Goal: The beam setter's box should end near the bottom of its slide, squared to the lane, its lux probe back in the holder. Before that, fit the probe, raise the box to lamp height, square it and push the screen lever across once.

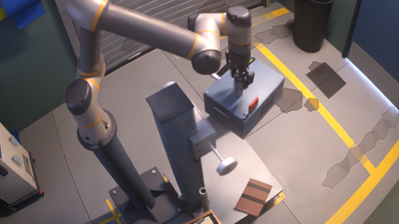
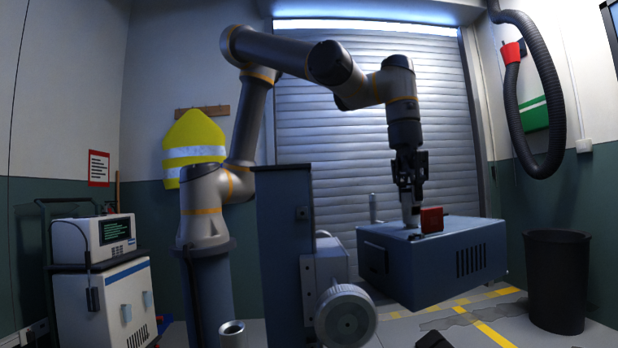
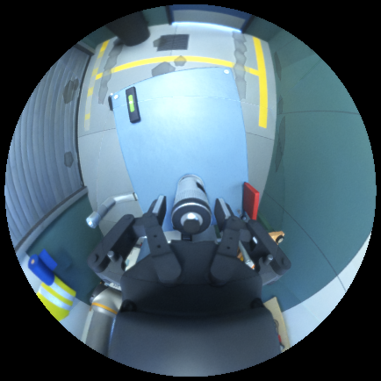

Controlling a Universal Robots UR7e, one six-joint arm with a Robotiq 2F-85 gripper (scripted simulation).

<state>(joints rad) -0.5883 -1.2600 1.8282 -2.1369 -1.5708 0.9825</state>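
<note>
My gripper (image 1: 240, 81) (image 2: 409, 194) (image 3: 188, 210) hangs straight down over the top of the blue beam setter box (image 1: 244, 95) (image 2: 432, 255) (image 3: 184, 131). The grey lux probe (image 1: 239, 88) (image 2: 409, 212) (image 3: 188, 203) stands upright on the box's top, between my fingers. The red screen lever (image 1: 253, 104) (image 2: 431, 219) (image 3: 251, 200) sits at the box's edge, just beside the probe. The box hangs low on the dark column (image 1: 178, 141) (image 2: 283, 242), and a level vial (image 3: 132, 105) shows green on its top. The empty probe holder tube (image 1: 203, 197) (image 2: 233, 333) stands at the column's foot. My gripper is open and holds nothing.
A roller door (image 2: 372, 129) stands behind the box. A handwheel (image 1: 226, 165) (image 2: 345, 317) juts from the column toward the lane. A black bin (image 1: 311, 24) (image 2: 555, 279) stands at the right, a white equipment cart (image 2: 101, 276) at the left, and a brown mat (image 1: 253, 196) lies on the floor.
</note>
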